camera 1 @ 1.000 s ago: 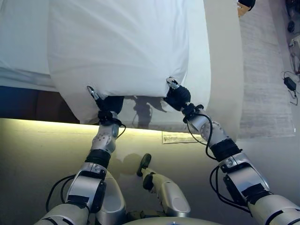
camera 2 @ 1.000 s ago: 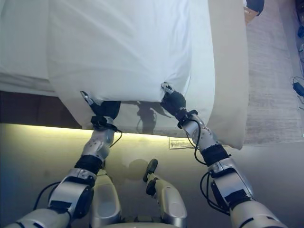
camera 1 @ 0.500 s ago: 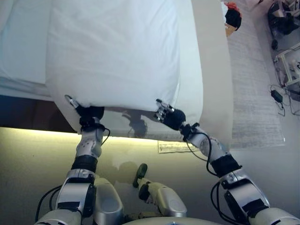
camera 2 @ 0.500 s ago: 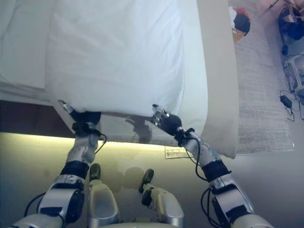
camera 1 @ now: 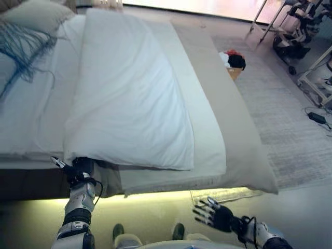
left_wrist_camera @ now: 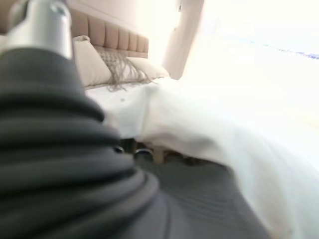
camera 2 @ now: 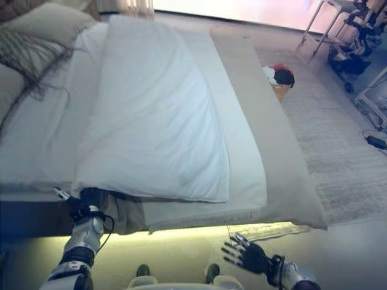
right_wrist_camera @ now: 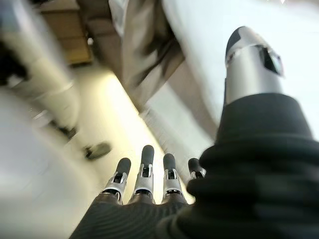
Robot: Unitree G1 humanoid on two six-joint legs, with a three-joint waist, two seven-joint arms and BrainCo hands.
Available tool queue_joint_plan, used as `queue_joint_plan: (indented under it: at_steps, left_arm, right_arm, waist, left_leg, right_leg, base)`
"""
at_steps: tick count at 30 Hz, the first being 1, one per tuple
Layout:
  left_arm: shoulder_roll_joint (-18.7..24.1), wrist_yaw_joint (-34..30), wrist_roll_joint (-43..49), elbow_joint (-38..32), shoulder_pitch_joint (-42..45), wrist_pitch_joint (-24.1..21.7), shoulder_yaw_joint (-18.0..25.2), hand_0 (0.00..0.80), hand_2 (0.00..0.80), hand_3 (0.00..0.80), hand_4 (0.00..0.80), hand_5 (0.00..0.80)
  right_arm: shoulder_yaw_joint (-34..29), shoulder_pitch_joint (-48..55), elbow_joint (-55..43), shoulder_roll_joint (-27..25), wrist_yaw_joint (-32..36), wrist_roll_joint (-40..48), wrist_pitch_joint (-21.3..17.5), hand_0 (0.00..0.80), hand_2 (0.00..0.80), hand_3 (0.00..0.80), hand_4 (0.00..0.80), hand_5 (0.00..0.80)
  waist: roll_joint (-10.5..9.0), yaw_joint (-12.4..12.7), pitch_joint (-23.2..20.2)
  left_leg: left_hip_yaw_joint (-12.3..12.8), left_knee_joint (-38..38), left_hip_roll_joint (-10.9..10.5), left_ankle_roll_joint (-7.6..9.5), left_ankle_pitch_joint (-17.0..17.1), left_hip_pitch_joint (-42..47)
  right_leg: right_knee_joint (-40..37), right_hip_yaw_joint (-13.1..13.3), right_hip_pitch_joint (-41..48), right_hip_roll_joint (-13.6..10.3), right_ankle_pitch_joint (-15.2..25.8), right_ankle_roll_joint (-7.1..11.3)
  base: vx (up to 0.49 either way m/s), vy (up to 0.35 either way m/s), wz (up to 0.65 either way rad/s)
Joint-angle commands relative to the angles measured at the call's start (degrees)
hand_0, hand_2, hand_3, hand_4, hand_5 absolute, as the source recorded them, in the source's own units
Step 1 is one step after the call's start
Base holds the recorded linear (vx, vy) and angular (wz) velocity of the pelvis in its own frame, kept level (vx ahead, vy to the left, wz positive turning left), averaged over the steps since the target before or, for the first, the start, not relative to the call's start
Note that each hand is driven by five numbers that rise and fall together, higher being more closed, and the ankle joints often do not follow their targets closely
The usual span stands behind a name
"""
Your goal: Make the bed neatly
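Note:
A white duvet (camera 1: 129, 98) lies across the bed, over a white sheet (camera 1: 205, 140) and a beige bedspread (camera 1: 244, 155) that hangs over the near right edge. My left hand (camera 1: 79, 168) is at the duvet's near left corner, tucked under its edge; in the left wrist view the duvet (left_wrist_camera: 209, 129) drapes just past it. My right hand (camera 1: 215, 217) is off the bed, low over the floor in front of it, with straight spread fingers (right_wrist_camera: 145, 172) and nothing in it.
Pillows (camera 1: 36, 15) and a fringed throw (camera 1: 21, 46) lie at the head of the bed. A basket of clothes (camera 1: 232, 61) stands on the grey rug (camera 1: 290, 119) to the right. Metal racks (camera 1: 290, 31) stand beyond it. A corner of the rug shows by the bed's foot.
The camera has tilted up, so the whole bed shows. My right hand has let go of the duvet's edge and dropped back, open. My left hand stays at the near left corner.

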Motion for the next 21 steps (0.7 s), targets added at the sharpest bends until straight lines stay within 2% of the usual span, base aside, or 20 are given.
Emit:
queue_joint_plan:
  at_steps: [1,5,9,17,21]
  left_arm:
    - [5.5,-8.1,-1.5,1.7,-2.6,1.5,4.2,0.0,0.0,0.0,0.0,0.0]
    - [5.6,-8.9,-1.5,1.7,-1.1,2.6,5.4,0.0,0.0,0.0,0.0,0.0]
    - [5.9,-9.5,-1.5,0.8,1.0,2.7,7.2,0.0,0.0,0.0,0.0,0.0]
    - [7.8,-10.8,-1.5,-0.2,4.1,2.3,13.0,0.0,0.0,0.0,0.0,0.0]
    - [10.2,-10.4,-1.5,-0.2,4.7,0.7,16.8,0.0,0.0,0.0,0.0,0.0]
  right_arm:
    - [-2.2,-1.6,4.8,-0.5,1.5,-6.9,-8.2,0.0,0.0,0.0,0.0,0.0]
    - [-4.4,-1.9,9.1,-1.6,-1.0,-7.4,-10.5,0.0,0.0,0.0,0.0,0.0]
    - [-6.9,-1.6,13.8,-2.5,-1.7,-12.2,-14.1,0.0,0.0,0.0,0.0,0.0]
    - [-13.1,-1.8,20.1,-2.0,-4.3,-10.1,-16.2,0.0,0.0,0.0,0.0,0.0]
    - [-14.1,-2.2,21.5,-1.4,-5.6,-8.8,-17.0,0.0,0.0,0.0,0.0,0.0]
  waist:
    - [-0.14,0.9,-3.2]
    - [0.61,1.2,-3.9]
    - [0.96,1.9,-4.6]
    - [1.88,4.1,-5.9]
    - [2.53,5.2,-6.3]
  left_leg:
    - [-1.6,0.7,-0.9,0.71,-1.2,-1.4]
    - [-1.7,0.5,-1.2,0.8,-1.7,-0.3]
    - [-2.0,0.2,-1.5,0.88,-2.1,0.3]
    - [-3.4,-0.1,-2.0,1.13,-2.6,0.4]
    - [-4.4,-0.1,-2.1,1.17,-2.8,0.2]
  right_leg:
    - [2.9,-0.7,1.2,-7.4,-2.8,5.02]
    - [1.7,-0.9,2.3,-7.4,-2.3,5.1]
    - [0.4,-1.2,3.0,-7.4,-1.6,5.25]
    - [0.3,-2.5,3.7,-7.4,-2.0,5.16]
    - [0.3,-3.1,4.3,-7.1,-2.7,4.92]
  base:
    - [0.0,0.0,0.0]
    - [0.0,0.0,0.0]
    - [-0.039,-0.031,0.0]
    - [-0.062,-0.051,0.04]
    - [-0.043,-0.026,0.13]
